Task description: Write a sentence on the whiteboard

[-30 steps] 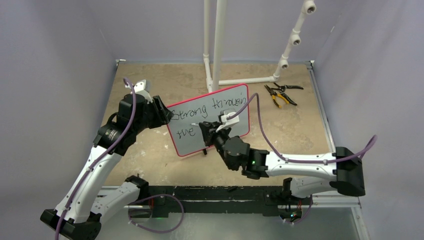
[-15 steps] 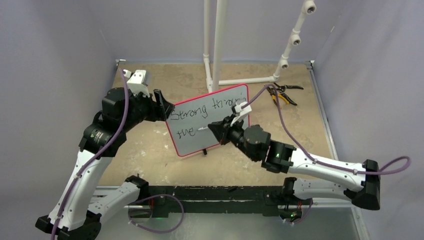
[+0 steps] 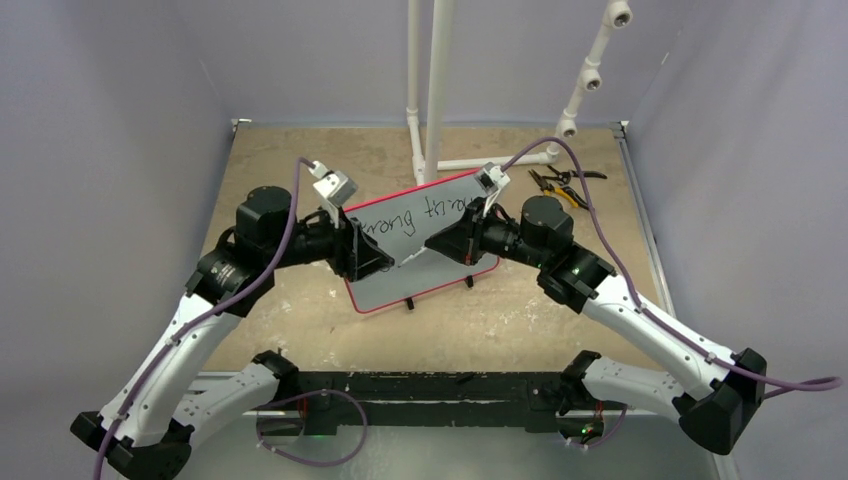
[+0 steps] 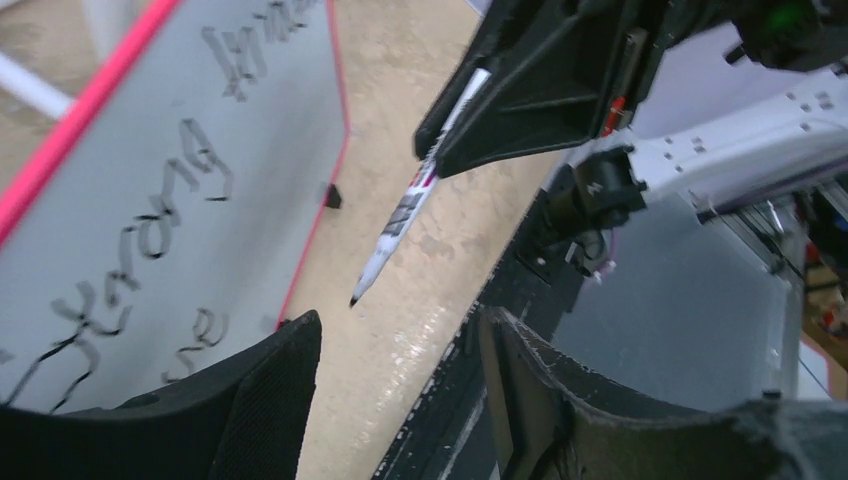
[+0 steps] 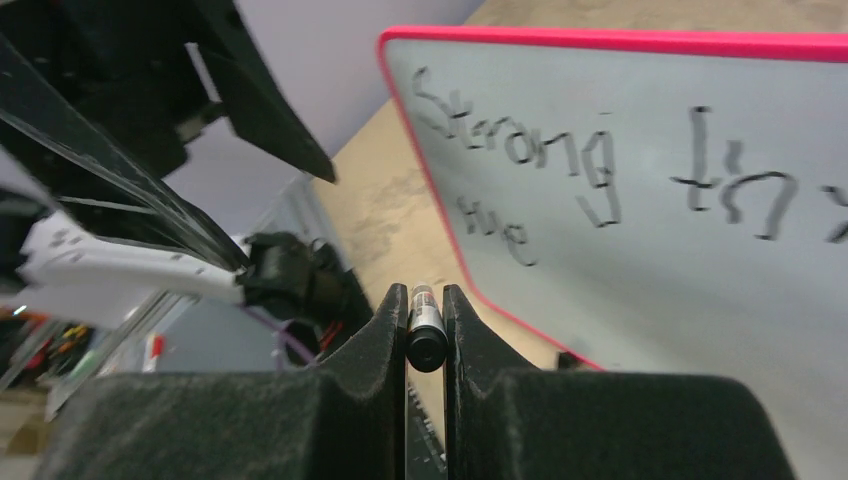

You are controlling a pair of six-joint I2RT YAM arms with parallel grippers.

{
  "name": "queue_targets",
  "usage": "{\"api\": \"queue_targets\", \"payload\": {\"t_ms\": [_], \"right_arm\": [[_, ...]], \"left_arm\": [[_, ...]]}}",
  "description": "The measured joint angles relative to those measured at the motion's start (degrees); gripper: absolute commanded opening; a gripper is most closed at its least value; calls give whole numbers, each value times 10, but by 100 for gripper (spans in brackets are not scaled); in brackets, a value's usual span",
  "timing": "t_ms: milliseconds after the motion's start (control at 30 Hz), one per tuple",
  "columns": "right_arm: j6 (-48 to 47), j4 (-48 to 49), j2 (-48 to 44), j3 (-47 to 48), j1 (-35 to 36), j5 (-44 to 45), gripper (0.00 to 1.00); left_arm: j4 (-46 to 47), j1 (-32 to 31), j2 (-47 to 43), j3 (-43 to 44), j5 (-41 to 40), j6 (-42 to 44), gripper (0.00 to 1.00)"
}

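Observation:
The whiteboard (image 3: 400, 287), pale grey with a red border, stands tilted mid-table. The sentence (image 3: 420, 213) shows partly as black handwriting: "Strong thr..." above "the". It also shows in the left wrist view (image 4: 160, 220) and the right wrist view (image 5: 520, 145). My right gripper (image 3: 442, 245) is shut on a marker (image 5: 425, 325), whose tip hangs off the board, pointing towards my left gripper. My left gripper (image 3: 368, 255) is open and empty in front of the board's left part. In the left wrist view, the marker (image 4: 410, 200) points down between its fingers (image 4: 250, 400).
A white PVC pipe rack (image 3: 435, 90) stands behind the board. Pliers and cutters (image 3: 560, 188) lie at the back right. The board's black feet (image 3: 409, 303) rest on the tan tabletop. Grey walls enclose the table on three sides.
The right arm swung right and lifted the marker off the board. The left gripper moved right, from the board's left edge to in front of the board, facing the marker.

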Motion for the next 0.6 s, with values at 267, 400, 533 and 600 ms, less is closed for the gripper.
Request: {"api": "queue_targets", "payload": {"t_ms": [267,400,533,600], "right_arm": [[29,-2,0,22,0,-94,0],[36,0,-1,22,0,-113,0],[40,2,-1,22,0,-124,0],[41,0,-2,22,0,-125,0]], "left_arm": [[37,-118,43,-2,-22,-1,56],[45,-120,61,-2,-37,4,56],[48,-121,78,-2,-36,10,40],[48,-121,89,-2,-25,14,31]]}}
